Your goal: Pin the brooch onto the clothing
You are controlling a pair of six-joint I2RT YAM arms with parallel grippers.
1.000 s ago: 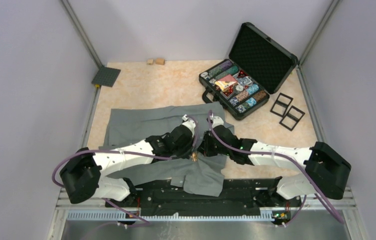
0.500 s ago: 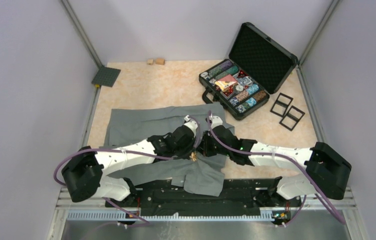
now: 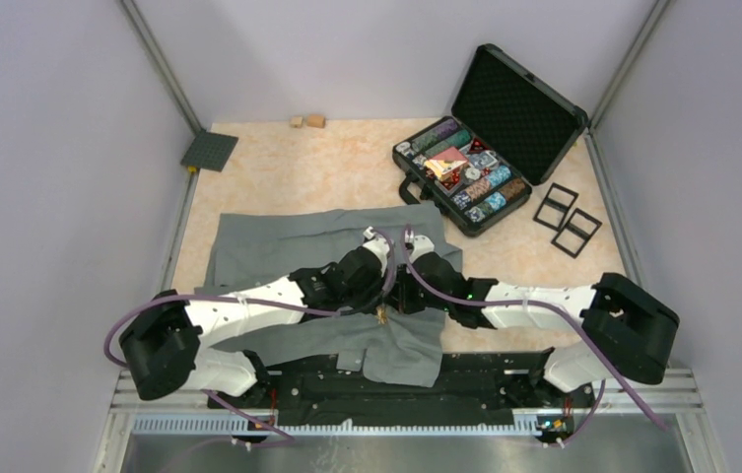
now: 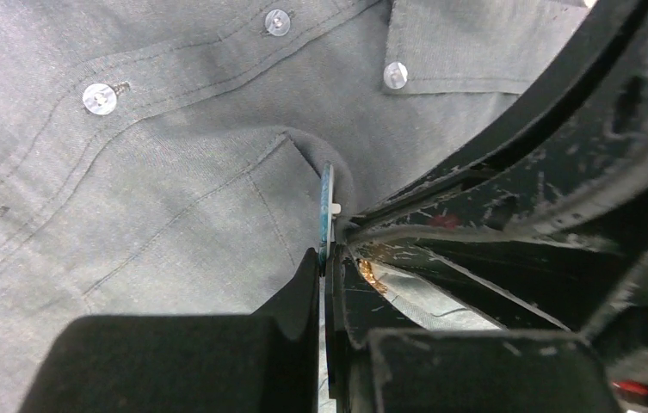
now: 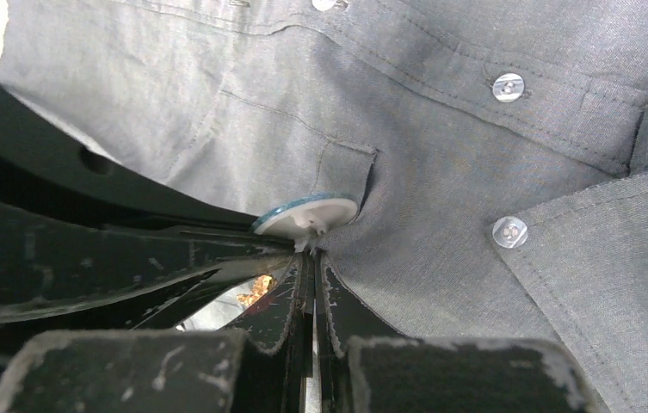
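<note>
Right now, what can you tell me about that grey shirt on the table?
The shirt is grey woven cloth with stitched seams and small pale buttons. It lies spread out but rumpled on the table. The left gripper and right gripper, both shut, meet at one puckered spot. There the left one pinches the edge of a small round disc set against the cloth.

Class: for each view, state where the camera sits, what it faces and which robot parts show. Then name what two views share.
Top external: above, behind the bases, facing down at the shirt and open case; left arm and right arm show.
Left wrist: on the left arm, facing the brooch edge-on; left gripper shows, shut on it.
Right wrist: on the right arm, facing the brooch's white face; shut right gripper shows.
Shared: both wrist views show the brooch and shirt buttons.
</note>
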